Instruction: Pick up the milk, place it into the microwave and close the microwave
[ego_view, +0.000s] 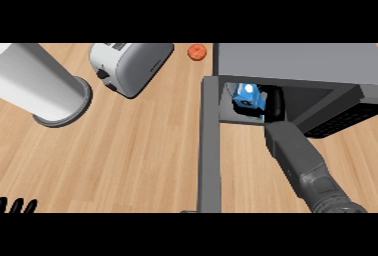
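Right hand (273, 102) is reaching inside the open microwave (295, 62), fingers curling around the blue milk carton (247, 96). Left hand (16, 205) is resting open at the counter's near left edge.

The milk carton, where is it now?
In the head view, the milk carton sits inside the open microwave at upper right, beside the right robot hand.

Milk (246, 96): mostly hidden behind right hand (274, 104). Left hand (18, 205): only fingertips above lower edge.
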